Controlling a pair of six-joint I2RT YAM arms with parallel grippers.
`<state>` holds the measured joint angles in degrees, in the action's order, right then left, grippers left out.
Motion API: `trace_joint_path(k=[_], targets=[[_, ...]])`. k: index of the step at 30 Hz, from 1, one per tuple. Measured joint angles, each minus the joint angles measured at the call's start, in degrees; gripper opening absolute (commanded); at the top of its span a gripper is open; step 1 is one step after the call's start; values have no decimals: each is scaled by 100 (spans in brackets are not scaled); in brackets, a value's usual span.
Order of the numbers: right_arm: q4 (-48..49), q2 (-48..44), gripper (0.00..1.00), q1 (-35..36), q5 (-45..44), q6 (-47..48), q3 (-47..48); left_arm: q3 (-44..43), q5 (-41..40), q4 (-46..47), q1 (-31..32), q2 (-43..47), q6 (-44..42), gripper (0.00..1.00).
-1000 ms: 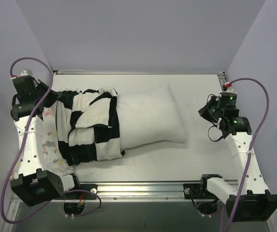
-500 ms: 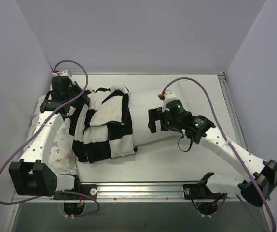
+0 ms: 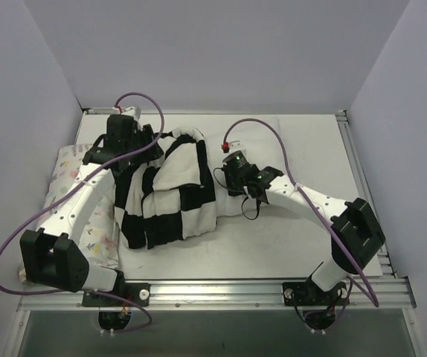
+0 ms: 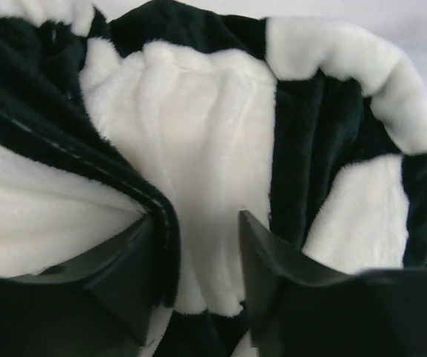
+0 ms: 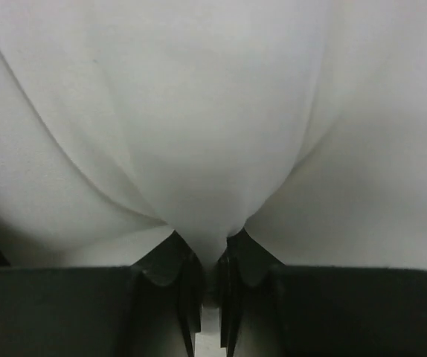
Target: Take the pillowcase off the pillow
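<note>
pillowcase [image 3: 169, 201]: bunched over left end of pillow [image 5: 198, 111], long axis front-back | right gripper [image 5: 207, 242]: fingers pinched together on pillow's white fabric, right of the case | left gripper [image 4: 198, 219]: nearer arm, fingers apart astride a checked fold by the hem

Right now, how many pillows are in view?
2. A plain white pillow lies mid-table, partly inside the checkered pillowcase, pinched by the right pincer. A pastel animal-print pillow lies at the left edge under the left arm. Fabric could hide more.
</note>
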<state>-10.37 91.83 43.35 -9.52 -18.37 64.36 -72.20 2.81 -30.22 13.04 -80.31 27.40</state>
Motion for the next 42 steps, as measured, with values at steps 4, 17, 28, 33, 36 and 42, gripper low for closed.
trace_joint_path(k=[4,17,28,33,36,42], targets=[[26,-262,0,-304,70,-313,-87,-254,-7,-31,282,37,-184,87],[-1620,-953,0,-688,-7,-420,522,61,-2238,-570,3163,2081,-170,93],[-2542,-1261,0,-623,-11,-354,1412,1956,-3563,-717,5278,1705,1043,76],[-2905,-1298,0,-619,-22,-256,1718,1860,-4400,-828,5300,1449,1497,1],[-3003,-1357,0,-651,-28,-227,1742,1631,-4780,-1126,5136,1390,1600,0],[-3067,-1578,0,-901,35,-216,1764,1314,-4881,-1349,3799,2044,1392,0]])
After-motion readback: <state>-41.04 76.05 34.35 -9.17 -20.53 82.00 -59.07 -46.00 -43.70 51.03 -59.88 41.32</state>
